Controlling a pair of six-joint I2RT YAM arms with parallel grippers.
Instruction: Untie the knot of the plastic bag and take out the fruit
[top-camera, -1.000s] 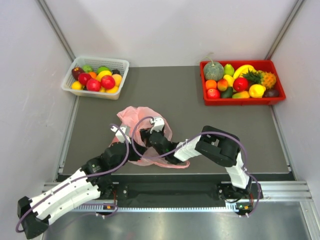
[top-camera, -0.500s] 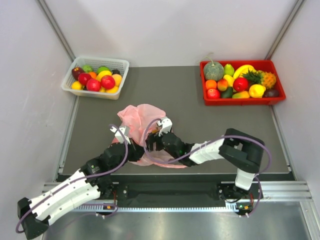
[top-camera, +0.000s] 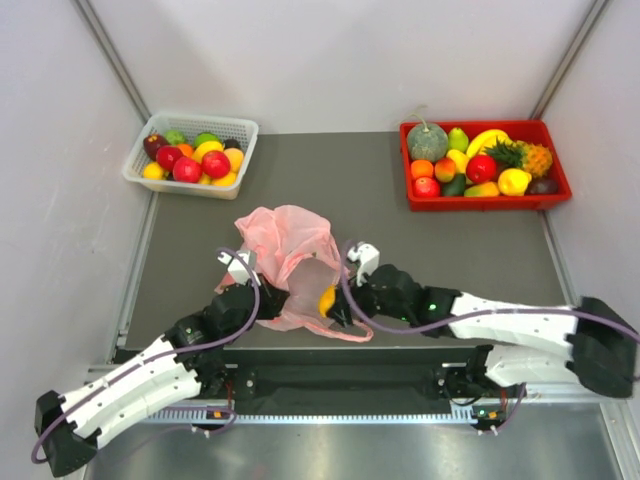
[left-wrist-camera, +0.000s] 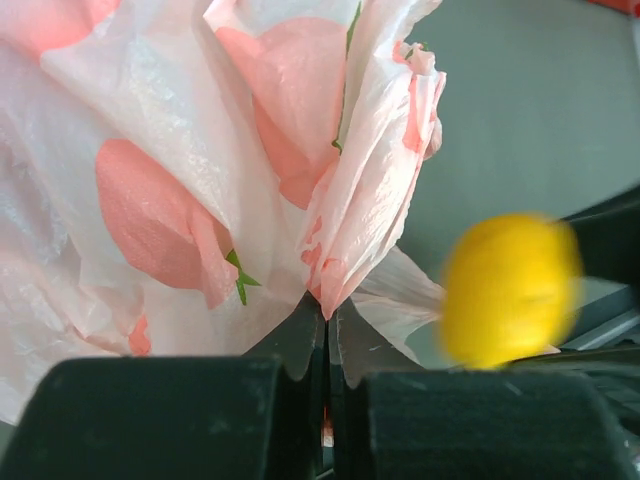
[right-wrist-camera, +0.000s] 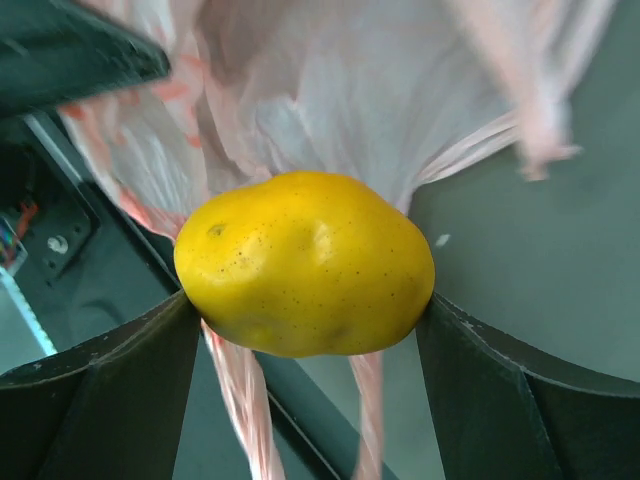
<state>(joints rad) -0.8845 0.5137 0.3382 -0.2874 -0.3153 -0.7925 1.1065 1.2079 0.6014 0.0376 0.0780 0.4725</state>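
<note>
Top external view sets it out: the table (top-camera: 400, 250) carries the pink bag (top-camera: 290, 245) near its front middle, a red tray (top-camera: 485, 200) of produce far off at the bag's 1 o'clock and a white basket (top-camera: 240, 130) at its 11 o'clock. Both arms meet at the bag's near edge. The left gripper (left-wrist-camera: 326, 318) sits at the bag's 7 o'clock with its jaws pressed together on a fold of plastic, holding the bag up. The right gripper (top-camera: 333, 306) sits at the bag's 5 o'clock, jaws spread wide around a yellow fruit (right-wrist-camera: 305, 262) and touching it on both sides.

That fruit is outside the bag, just beside its rim, at 3 o'clock from the left jaws. Its long axis runs from one right finger to the other, so the hold looks secure (a strip of plastic hangs behind it, apparently not caught).

Bare table lies toward 3 o'clock, away from the held bag; that looks like the direction to carry it. I cannot make out the knot (left-wrist-camera: 385, 150) as tied or loose in the bunched strip, nor any fruit inside.
</note>
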